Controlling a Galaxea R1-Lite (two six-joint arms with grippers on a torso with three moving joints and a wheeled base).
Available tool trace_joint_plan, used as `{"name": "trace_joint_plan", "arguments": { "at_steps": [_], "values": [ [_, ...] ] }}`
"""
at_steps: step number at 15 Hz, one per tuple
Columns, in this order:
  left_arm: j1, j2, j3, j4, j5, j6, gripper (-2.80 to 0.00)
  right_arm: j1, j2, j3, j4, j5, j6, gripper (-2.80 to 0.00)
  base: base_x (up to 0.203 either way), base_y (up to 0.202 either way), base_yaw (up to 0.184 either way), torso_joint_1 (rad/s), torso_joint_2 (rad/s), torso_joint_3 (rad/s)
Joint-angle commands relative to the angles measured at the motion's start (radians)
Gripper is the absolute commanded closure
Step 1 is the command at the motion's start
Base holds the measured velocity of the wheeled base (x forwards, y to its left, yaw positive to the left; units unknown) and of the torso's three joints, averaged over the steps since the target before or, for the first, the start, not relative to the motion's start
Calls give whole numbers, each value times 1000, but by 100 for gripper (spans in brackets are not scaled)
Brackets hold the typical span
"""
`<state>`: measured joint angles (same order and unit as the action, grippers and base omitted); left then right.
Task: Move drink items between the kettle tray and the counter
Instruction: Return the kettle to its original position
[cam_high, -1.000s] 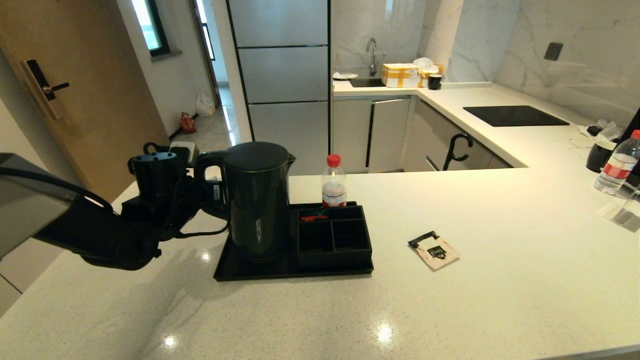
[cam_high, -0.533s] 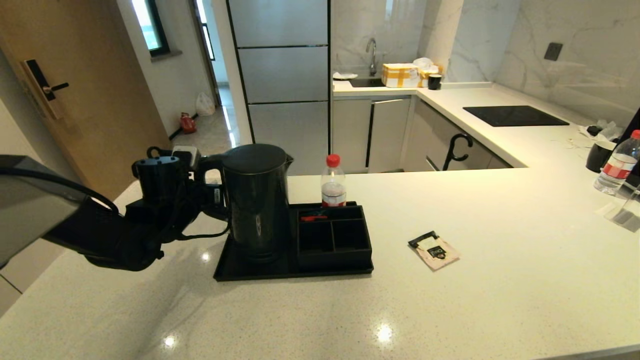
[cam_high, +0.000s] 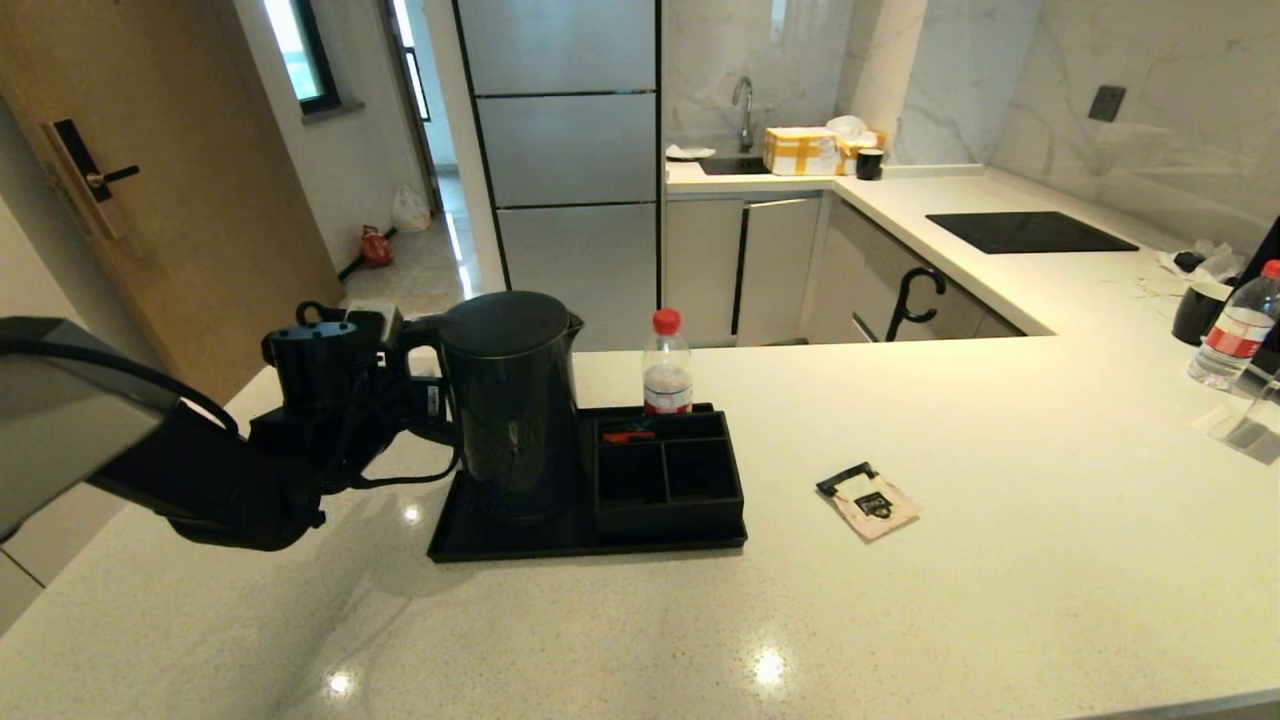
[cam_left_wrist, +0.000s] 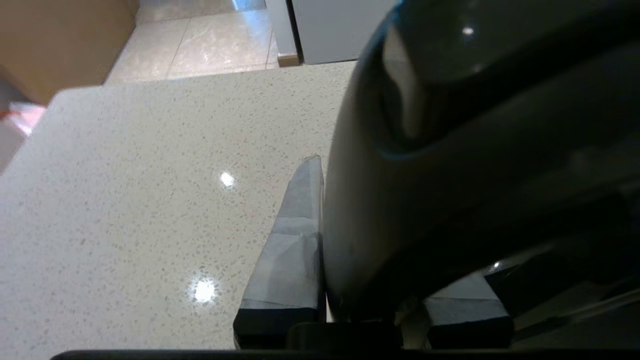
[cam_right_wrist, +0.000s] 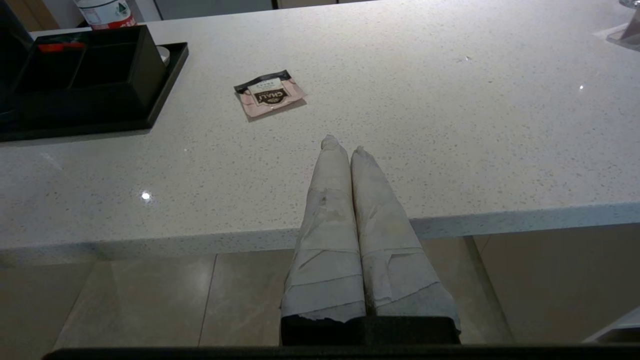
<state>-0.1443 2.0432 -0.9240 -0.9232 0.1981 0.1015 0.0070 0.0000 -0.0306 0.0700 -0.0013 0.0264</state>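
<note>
Black kettle (cam_high: 512, 400) (handle clamped) in left pincer (cam_high: 425, 385), over tray (cam_high: 480, 535)

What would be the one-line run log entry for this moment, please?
left gripper: shut on kettle handle | kettle: over tray | sachet: on counter | right gripper: shut, idle

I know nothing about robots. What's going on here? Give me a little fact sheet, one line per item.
Kettle: kettle, tall and black, standing on the kettle tray
Left gripper: left gripper shut on the kettle's handle
Right gripper: right gripper shut, holding nothing, off the counter's near edge
Sachet: sachet lying flat on the counter, right of the tray
Bottle: red-capped bottle behind the tray's compartments
</note>
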Motion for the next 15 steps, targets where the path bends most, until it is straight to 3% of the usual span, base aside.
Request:
{"name": "trace_joint_plan", "arguments": {
  "at_steps": [1, 15],
  "values": [
    [2, 3, 14, -13, 1, 9, 0, 1, 2, 0, 1, 0, 0, 0, 0, 0, 0, 0, 0, 0],
    [0, 0, 34, -13, 1, 12, 0, 1, 2, 0, 1, 0, 1, 0, 0, 0, 0, 0, 0, 0]
  ]
}}
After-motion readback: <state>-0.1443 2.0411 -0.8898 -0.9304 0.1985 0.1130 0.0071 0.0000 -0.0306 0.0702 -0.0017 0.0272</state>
